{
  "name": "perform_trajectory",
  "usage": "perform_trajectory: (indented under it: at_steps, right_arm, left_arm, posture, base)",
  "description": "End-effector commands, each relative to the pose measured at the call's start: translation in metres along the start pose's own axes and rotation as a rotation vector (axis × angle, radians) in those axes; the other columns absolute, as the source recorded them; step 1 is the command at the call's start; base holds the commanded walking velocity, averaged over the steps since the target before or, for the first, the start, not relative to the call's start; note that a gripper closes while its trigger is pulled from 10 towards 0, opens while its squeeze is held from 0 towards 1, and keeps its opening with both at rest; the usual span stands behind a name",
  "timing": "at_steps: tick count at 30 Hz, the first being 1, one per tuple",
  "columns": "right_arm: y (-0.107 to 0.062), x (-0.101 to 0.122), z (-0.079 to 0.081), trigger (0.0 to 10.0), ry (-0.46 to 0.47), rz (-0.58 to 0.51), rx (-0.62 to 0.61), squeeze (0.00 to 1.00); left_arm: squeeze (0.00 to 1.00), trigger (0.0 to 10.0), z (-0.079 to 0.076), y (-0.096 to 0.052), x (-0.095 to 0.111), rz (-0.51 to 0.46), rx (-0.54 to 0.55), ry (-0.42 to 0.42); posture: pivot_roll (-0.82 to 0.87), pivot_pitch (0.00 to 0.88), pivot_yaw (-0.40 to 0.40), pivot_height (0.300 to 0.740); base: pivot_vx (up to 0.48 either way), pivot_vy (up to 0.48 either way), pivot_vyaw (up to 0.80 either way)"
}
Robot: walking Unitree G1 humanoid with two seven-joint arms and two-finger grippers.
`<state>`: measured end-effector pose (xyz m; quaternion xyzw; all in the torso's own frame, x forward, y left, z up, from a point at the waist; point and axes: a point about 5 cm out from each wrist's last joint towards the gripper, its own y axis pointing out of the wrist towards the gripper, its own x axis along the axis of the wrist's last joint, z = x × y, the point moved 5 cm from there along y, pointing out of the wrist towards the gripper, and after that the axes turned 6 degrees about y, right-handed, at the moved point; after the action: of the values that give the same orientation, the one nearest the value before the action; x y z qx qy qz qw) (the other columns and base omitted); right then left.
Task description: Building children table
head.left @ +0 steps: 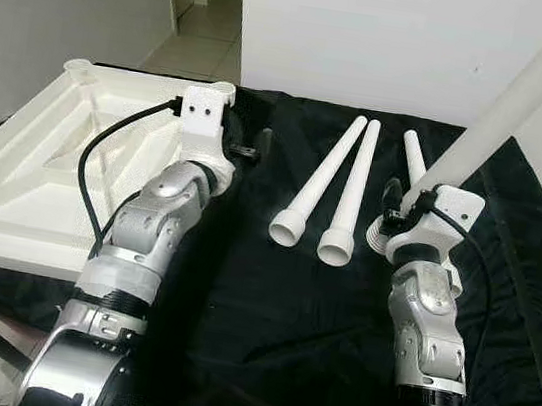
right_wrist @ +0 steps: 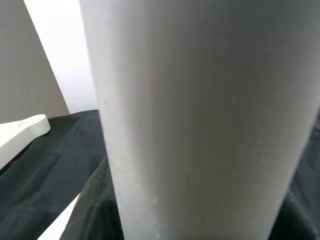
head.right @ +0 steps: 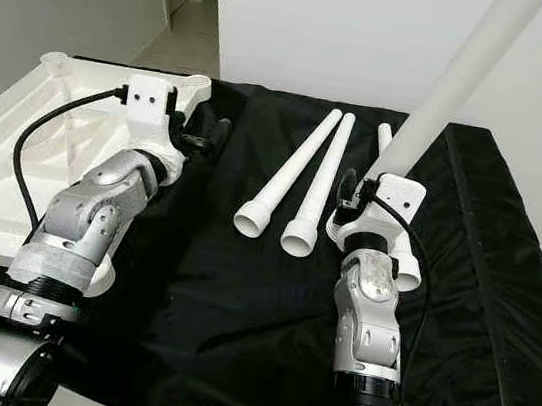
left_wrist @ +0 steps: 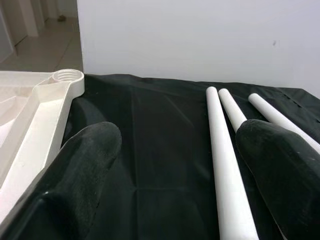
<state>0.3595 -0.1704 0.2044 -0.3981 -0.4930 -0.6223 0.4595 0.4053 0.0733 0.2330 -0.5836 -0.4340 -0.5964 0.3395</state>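
Held leg (head.left: pixel 529 93): I have it clamped near its threaded end in the right gripper (head.left: pixel 401 209), long axis rising up and away to the right, above the cloth's (head.left: pixel 266 313) right half.

Tabletop (head.left: pixel 23 168): one, upside down at the cloth's left edge; its near corner socket (left_wrist: pixel 67 77) lies well left of the held leg, and the left gripper (head.left: pixel 249 144), jaws apart and empty, hovers just beside it.

Legs (head.left: pixel 339 187): four counted; three lie side by side mid-cloth, long axes toward the far edge.

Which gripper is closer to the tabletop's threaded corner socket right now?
Left. The left gripper hovers open just beside the tabletop's corner socket. The right gripper is across the black cloth, shut on a raised leg.
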Motion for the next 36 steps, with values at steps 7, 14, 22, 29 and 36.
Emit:
perform_trajectory:
  at_steps: [7, 14, 22, 29, 36]
  right_arm:
    - [-0.003, 0.0, 0.005, 10.0, -0.025, 0.011, 0.032, 0.0]
    - [-0.006, -0.003, 0.005, 10.0, -0.037, 0.021, 0.033, 0.0]
    - [-0.007, -0.007, 0.002, 10.0, -0.055, 0.037, 0.029, 0.0]
    - [-0.006, -0.007, 0.003, 10.0, -0.052, 0.039, 0.023, 0.0]
    - [-0.006, -0.008, 0.004, 10.0, -0.051, 0.042, 0.025, 0.0]
  left_arm:
    - [0.0, 10.0, 0.002, -0.01, -0.008, -0.038, -0.021, 0.106]
    - [0.0, 10.0, 0.005, -0.016, -0.012, -0.053, -0.014, 0.115]
    - [0.0, 10.0, 0.013, -0.018, -0.012, -0.06, 0.021, 0.108]
    - [0.0, 10.0, 0.018, -0.019, -0.011, -0.059, 0.034, 0.117]
    - [0.0, 10.0, 0.021, -0.02, -0.011, -0.058, 0.041, 0.124]
  posture:
    - [0.0, 0.0, 0.027, 0.74]
    - [0.0, 0.0, 0.021, 0.74]
    - [0.0, 0.0, 0.019, 0.74]
    - [0.01, 0.0, 0.019, 0.74]
    - [0.01, 0.0, 0.019, 0.74]
  base:
    - [0.0, 0.0, 0.0]
    - [0.0, 0.0, 0.0]
    - [0.0, 0.0, 0.0]
    - [0.0, 0.186, 0.0]
    - [0.0, 0.321, 0.0]
